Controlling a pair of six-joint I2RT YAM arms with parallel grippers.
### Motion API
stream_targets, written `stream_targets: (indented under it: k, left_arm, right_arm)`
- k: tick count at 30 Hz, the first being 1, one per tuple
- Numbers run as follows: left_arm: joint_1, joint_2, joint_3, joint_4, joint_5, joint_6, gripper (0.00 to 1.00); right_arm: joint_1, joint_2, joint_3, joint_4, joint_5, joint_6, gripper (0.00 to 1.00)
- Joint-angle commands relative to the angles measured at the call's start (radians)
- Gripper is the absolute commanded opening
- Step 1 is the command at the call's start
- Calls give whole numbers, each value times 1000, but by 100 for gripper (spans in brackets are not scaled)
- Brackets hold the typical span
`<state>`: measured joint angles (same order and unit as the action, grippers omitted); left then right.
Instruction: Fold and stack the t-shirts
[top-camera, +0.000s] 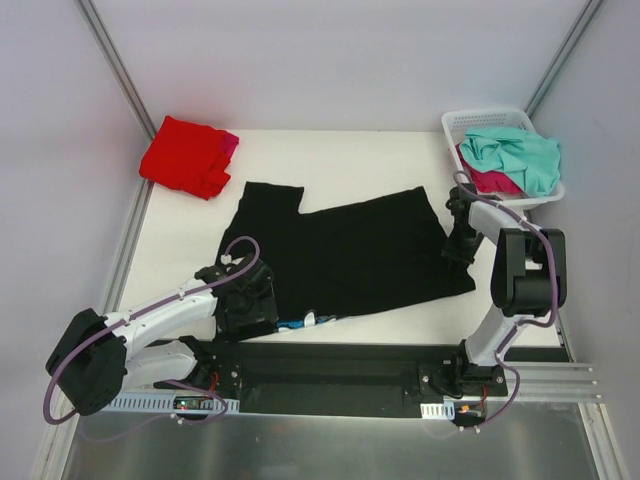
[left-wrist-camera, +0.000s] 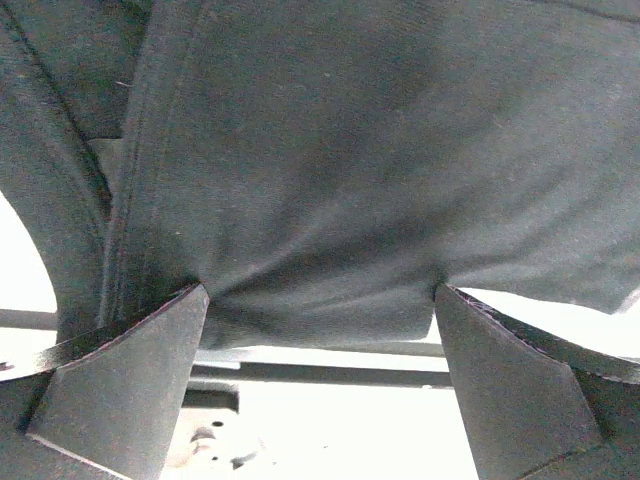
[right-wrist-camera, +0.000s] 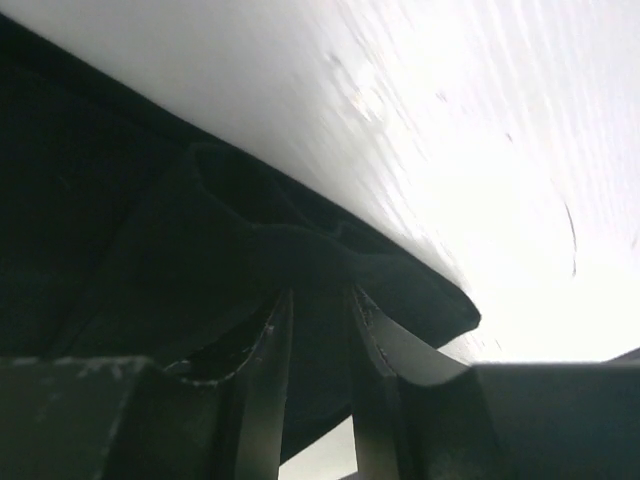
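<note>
Two pincers sit at the black t-shirt (top-camera: 350, 250), which lies spread flat in the middle of the tabletop (top-camera: 330, 150). The right pincer (top-camera: 458, 248) is part open near the shirt's right edge. The left pincer (top-camera: 247, 298) is wide open at the near left edge, with cloth between its fingers. Both should close there first. Then both can lift and fold together, keeping the cloth smooth. The shirt's long side runs left to right, and one flap pokes toward the far left.
</note>
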<state>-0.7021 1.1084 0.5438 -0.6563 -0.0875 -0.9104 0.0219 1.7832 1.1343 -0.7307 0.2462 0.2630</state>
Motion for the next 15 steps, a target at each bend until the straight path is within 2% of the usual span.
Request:
stream_targets:
  k: [1, 7, 15]
  left_arm:
    - [-11, 7, 30, -143, -34, -19, 99]
    - [-11, 48, 54, -141, -44, -19, 99]
    - [-10, 34, 48, -141, -51, -21, 99]
  right_arm:
    - [-20, -123, -99, -12, 21, 33, 30]
    - [-4, -268, -249, 5, -4, 53, 30]
    - [9, -389, -312, -47, 7, 67, 30]
